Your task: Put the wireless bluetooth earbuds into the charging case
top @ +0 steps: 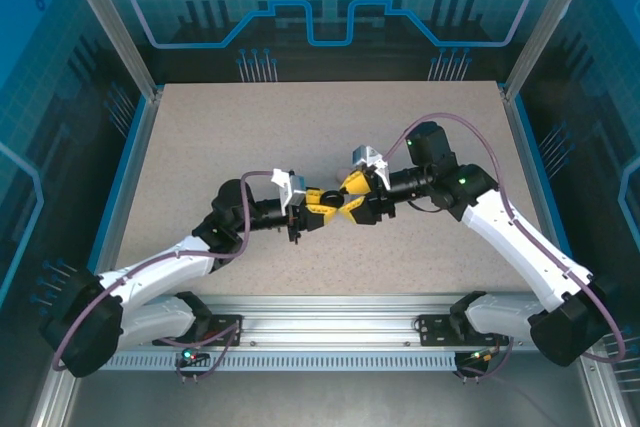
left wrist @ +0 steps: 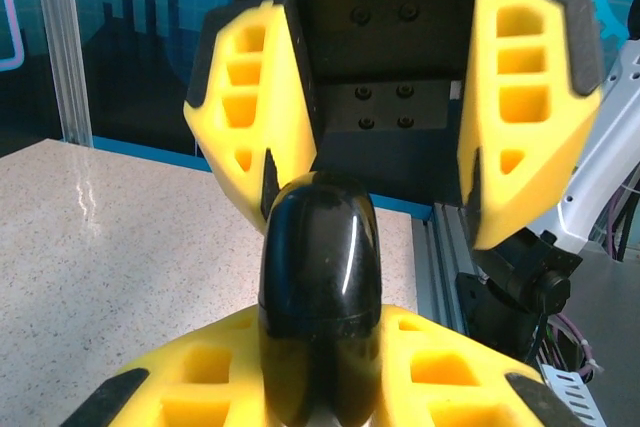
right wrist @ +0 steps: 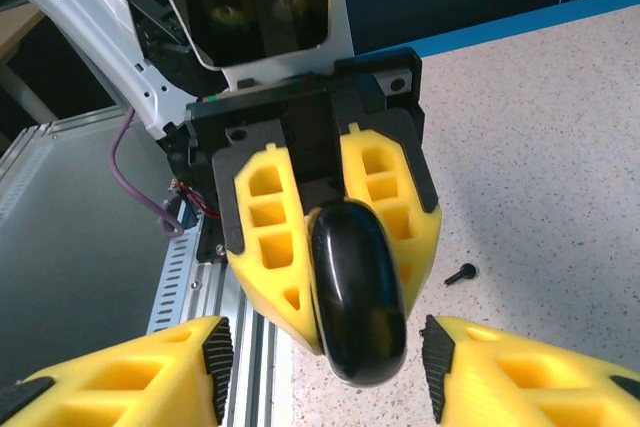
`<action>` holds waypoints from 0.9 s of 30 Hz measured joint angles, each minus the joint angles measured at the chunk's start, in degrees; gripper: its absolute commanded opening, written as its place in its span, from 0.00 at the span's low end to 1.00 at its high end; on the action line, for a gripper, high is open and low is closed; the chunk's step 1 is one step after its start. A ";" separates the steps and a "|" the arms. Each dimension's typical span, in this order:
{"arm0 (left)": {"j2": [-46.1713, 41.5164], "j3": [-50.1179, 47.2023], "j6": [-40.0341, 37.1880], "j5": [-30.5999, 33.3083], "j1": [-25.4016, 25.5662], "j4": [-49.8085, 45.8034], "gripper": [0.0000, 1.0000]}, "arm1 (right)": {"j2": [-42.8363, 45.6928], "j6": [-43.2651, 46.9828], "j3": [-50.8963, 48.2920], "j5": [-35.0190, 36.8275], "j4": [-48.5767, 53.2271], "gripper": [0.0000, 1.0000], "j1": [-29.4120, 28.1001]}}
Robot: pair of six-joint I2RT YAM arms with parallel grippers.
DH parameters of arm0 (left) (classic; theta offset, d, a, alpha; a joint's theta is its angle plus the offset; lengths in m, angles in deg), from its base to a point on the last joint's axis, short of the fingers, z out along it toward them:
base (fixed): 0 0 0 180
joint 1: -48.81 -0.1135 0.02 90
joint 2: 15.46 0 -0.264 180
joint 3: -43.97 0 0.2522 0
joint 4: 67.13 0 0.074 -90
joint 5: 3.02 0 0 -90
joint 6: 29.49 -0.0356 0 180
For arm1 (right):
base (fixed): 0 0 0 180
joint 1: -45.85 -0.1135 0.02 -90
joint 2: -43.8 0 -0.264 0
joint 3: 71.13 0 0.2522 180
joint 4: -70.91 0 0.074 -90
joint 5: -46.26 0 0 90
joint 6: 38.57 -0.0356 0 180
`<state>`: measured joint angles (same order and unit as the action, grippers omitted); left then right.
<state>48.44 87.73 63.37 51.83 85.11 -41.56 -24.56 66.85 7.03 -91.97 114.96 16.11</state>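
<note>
Your left gripper (top: 320, 203) is clenched on the charging case (right wrist: 358, 305), a glossy black rounded shell pinched between its hollow-celled yellow fingers. Your right gripper (top: 353, 190) meets it nose to nose, jaws spread with a gap on either side of the case, touching nothing. Around both tools the speckled beige table (top: 200, 147) runs flat and open to its blue edging. One tiny black stemmed earbud (right wrist: 461, 273) lies on the tabletop, off to the side of the left gripper's fingers.

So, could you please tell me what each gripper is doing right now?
Left gripper: closed on the black case.
Right gripper: open, straddling the case without touching it.
</note>
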 measured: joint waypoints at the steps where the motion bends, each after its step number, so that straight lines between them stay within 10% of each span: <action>1: 0.24 0.00 0.00 0.00 0.00 0.00 0.11 | -0.04 -0.22 0.00 0.28 -0.31 0.59 -0.04; 13: 0.72 0.07 0.02 -0.09 0.04 -0.04 0.21 | -2.84 -1.16 0.98 1.27 -1.75 0.24 -1.09; 27: 0.72 0.07 0.04 -0.20 0.04 -0.07 0.29 | -2.82 -0.76 0.98 1.27 -1.75 0.20 -1.09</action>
<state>49.16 87.80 63.41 51.63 85.15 -41.62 -27.38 66.09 8.01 -90.70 113.21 15.02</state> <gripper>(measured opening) 0.278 0.206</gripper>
